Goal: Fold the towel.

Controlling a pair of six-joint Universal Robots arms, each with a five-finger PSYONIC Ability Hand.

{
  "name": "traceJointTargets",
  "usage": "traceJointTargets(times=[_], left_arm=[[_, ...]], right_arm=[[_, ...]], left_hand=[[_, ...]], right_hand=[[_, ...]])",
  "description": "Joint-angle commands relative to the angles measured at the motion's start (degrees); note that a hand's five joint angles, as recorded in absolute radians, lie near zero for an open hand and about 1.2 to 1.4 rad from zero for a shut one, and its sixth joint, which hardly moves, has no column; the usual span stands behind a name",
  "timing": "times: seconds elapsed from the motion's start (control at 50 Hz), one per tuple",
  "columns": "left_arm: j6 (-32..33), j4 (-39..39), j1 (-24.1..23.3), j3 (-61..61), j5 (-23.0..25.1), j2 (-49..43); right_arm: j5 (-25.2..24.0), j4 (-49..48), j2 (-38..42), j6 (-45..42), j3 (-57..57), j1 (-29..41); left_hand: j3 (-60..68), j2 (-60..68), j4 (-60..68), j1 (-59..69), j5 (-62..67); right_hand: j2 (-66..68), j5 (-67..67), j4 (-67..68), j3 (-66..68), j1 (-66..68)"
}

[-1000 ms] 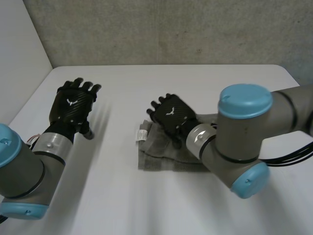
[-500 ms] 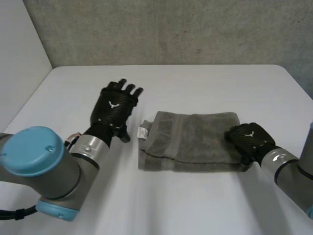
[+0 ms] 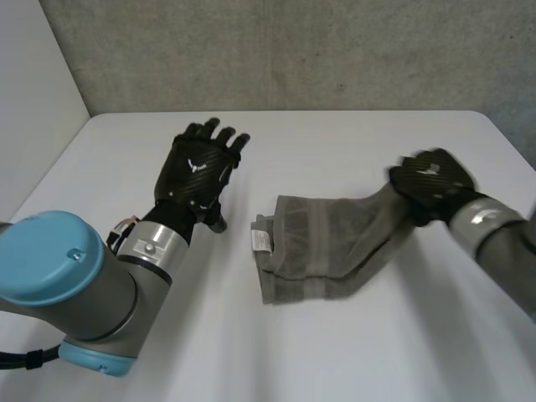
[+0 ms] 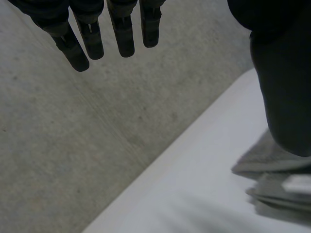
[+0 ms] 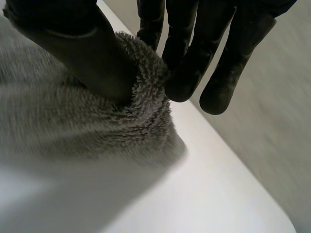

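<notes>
- My right hand pinches, between thumb and fingers, the far-right end of the grey folded terry towel, holding it off the white table.
- The towel's tagged end lies on that table.
- My left hand, fingers straight, hovers beside that tagged end.

The left hand hovers over the left half of the tabletop, fingers straight and spread. The right hand, near the right edge, pinches the towel between thumb and fingers.
</notes>
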Motion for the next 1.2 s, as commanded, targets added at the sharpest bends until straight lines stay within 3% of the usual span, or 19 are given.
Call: traceJointTargets(times=[0.02,0.12,0.2,0.22,0.24,0.26,0.28,0.4,0.58,0.84,1.08,1.2], left_arm=[[-0.2,0.0,0.2,1.4,-0.4,2.3],[-0.5,0.1,0.3,2.0,-0.8,3.0],[-0.6,0.0,0.1,2.6,-2.1,3.1],[-0.6,0.1,0.0,2.7,-2.4,3.1],[-0.6,0.1,0.0,2.7,-2.4,3.1],[-0.6,0.1,-0.2,3.0,-2.4,3.0],[-0.6,0.1,-0.3,3.3,-2.4,3.0],[-1.1,0.1,-0.6,4.5,-2.4,2.9],[-8.6,-2.2,-3.2,8.0,-2.4,-1.4],[-12.6,-18.6,-7.5,16.0,-2.5,-17.5],[-13.6,-19.9,-8.0,16.4,-2.6,-19.3],[-13.7,-19.9,-8.0,16.6,-4.0,-14.1]], right_arm=[[-5.7,6.1,7.5,-0.2,-12.4,13.8],[-7.7,11.1,15.3,-0.2,-19.9,21.0],[-6.9,12.0,18.6,-0.1,-21.0,22.7],[-6.3,11.9,19.0,0.2,-21.0,23.1],[-5.4,11.9,18.6,0.9,-20.9,23.2],[-5.4,11.9,18.6,0.9,-20.9,23.2],[-4.2,11.8,18.5,1.2,-20.5,23.0],[0.8,10.9,11.4,9.0,-18.0,21.9],[1.2,9.0,4.7,21.3,-12.3,16.9],[3.1,9.0,16.5,18.5,-12.5,13.8],[5.2,9.1,17.7,16.5,-12.9,12.9],[5.4,9.4,12.1,17.7,-13.3,13.1]], left_hand=[[-4.0,-4.8,-5.1,-4.9,-12.4],[-4.0,-4.8,-5.1,-4.9,-12.4],[-4.0,-4.8,-5.1,-4.9,-12.4],[-4.0,-4.8,-5.1,-4.9,-12.4],[-4.0,-4.8,-5.1,-4.9,-12.4],[-4.0,-4.8,-5.1,-4.9,-12.4],[-4.0,-4.8,-5.1,-4.9,-12.4],[-4.0,-4.8,-5.1,-4.9,-12.4],[-3.4,-4.2,-4.4,-4.2,-11.7],[-3.4,-4.2,-4.4,-4.2,-11.7],[-3.2,-4.0,-4.2,-4.1,-11.6],[-3.7,-4.5,-4.8,-4.6,-12.1]], right_hand=[[8.3,4.6,3.5,3.4,6.1],[8.3,4.6,3.5,3.4,6.1],[8.3,4.6,3.5,3.4,6.1],[-10.6,-14.3,-15.4,-15.6,-12.9],[-40.0,-43.6,-44.8,-44.9,-42.2],[-40.2,-43.9,-45.1,-45.2,-42.5],[-61.7,-65.4,-66.5,-66.6,-63.9],[-61.7,-65.4,-66.5,-66.6,-63.9],[-61.7,-65.4,-66.5,-66.6,-63.9],[-61.7,-65.4,-66.5,-66.6,-63.9],[-61.7,-65.4,-66.5,-66.6,-63.9],[-61.7,-65.4,-66.5,-66.6,-63.9]])
